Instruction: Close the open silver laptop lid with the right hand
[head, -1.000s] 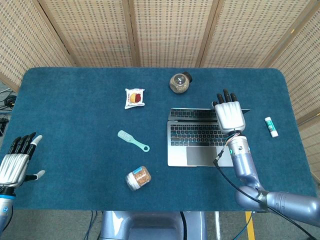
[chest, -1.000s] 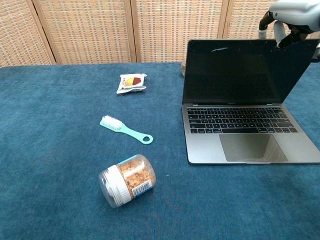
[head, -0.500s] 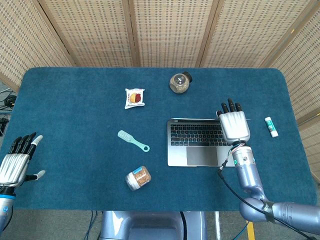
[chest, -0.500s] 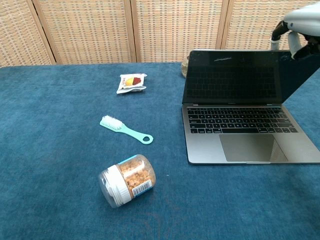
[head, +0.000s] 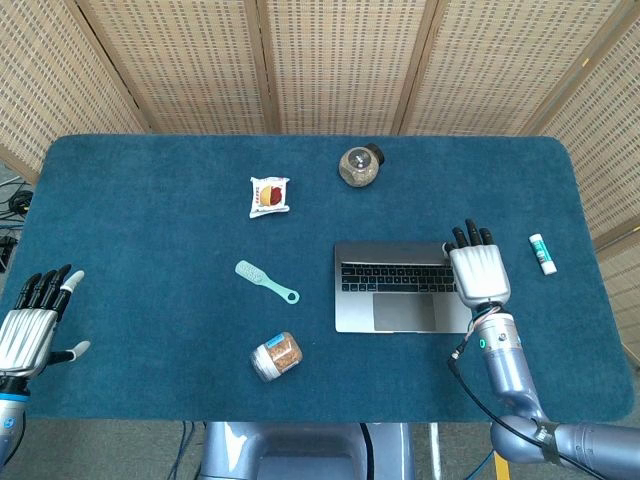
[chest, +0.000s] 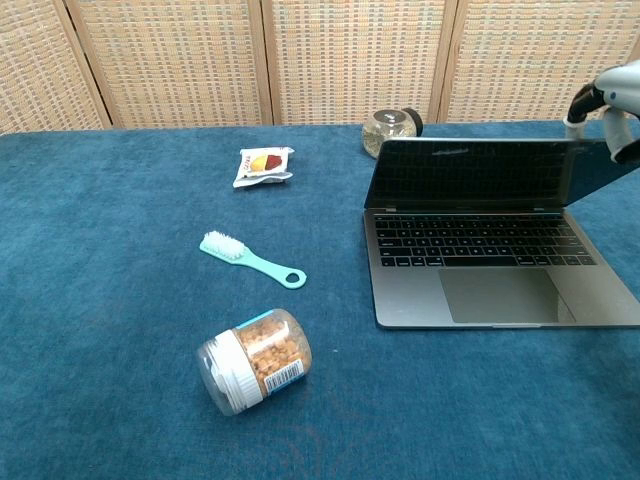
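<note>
Right hand (head: 479, 274) lies flat, palm down, fingers extended and together, thumb and index finger gripping the top right edge of the silver laptop lid (chest: 470, 172); in the chest view only part of it shows (chest: 612, 95) at the lid's upper right corner. Lid is tilted well forward over the keyboard, partly lowered, not yet shut. The laptop (head: 400, 290) sits right of centre on the blue worktop (head: 150, 220), hinge away from the robot. White tube (head: 541, 253) lies at 3 o'clock of the right hand, near, apart from the laptop. Round glass jar with dark lid (head: 359, 166) is at 11 o'clock from the hand, beyond the laptop's far edge. Snack packet (head: 269, 195) is at 10 o'clock from the laptop, well apart. Teal brush (head: 265, 281) lies at 9 o'clock from the laptop, handle ring toward it. Jar of orange-brown granules (head: 277, 355) lies on its side at 8 o'clock, white cap pointing toward the robot. Left hand (head: 32, 325) is at the worktop's near left edge, released, fingers spread, holding nothing.
</note>
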